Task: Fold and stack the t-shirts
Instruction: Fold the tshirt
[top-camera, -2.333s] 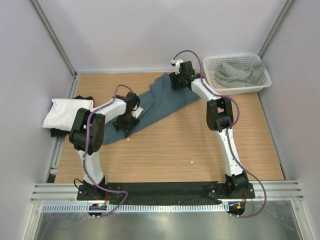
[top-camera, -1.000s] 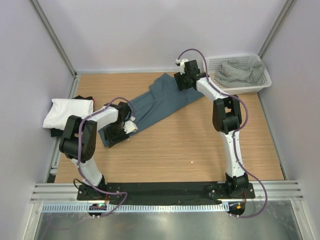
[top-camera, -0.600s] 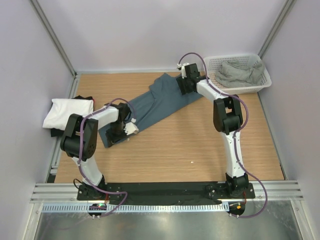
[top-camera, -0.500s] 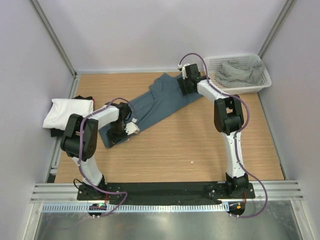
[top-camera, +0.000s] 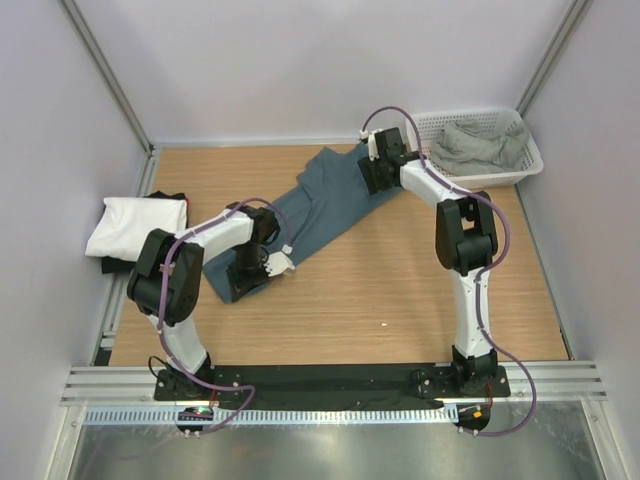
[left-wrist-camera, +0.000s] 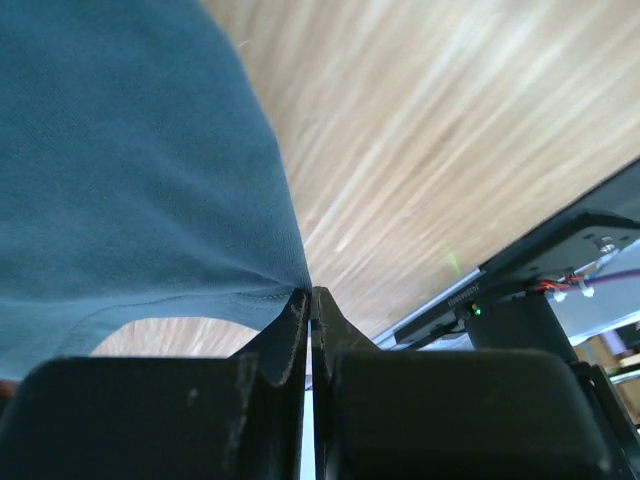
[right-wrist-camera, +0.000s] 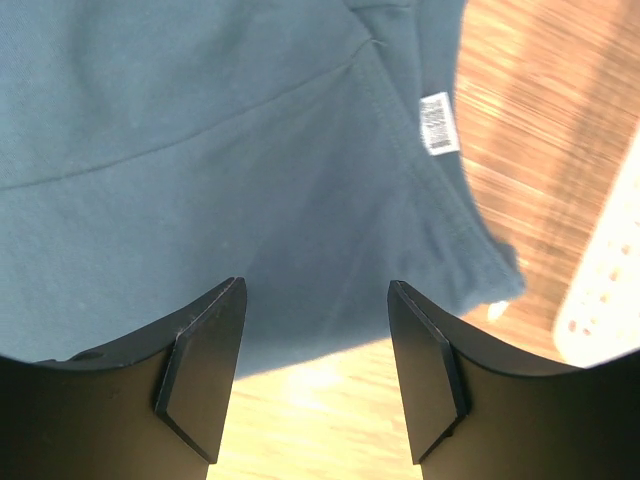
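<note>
— While the near-left hem corner of the slate-blue t-shirt (top-camera: 320, 205) is pinched in the left fingers (left-wrist-camera: 309, 303), which are seen fully closed on the cloth edge, what's logged for the R side?

— Nothing is held by the right fingers (top-camera: 375, 172); they're seen spread wide, hung over the shirt's far-right end by a sewn label (right-wrist-camera: 436, 122). Contact w/ cloth can't be told.

— Shirt location?

— Laid on the tabletop (top-camera: 400, 290) as a long strip, long axis run diag. from near-left to far-right, approx. arm to arm; far end is near the mesh basket (top-camera: 528, 166).

— Key relation for next move?

— Judged: far end lies right below the R fingers, so the R arm is nearer for that end; L end is already secured. A grasp at the far edge is prob. needed before the strip can be spread or folded across its long axis.

— Other shirts?

— At the left edge a white t-shirt (top-camera: 135, 222) is seen folded atop a black t-shirt (top-camera: 113, 264); a grey-green t-shirt (top-camera: 478, 145) is bunched in the basket. Stack judged approx. half done.
</note>
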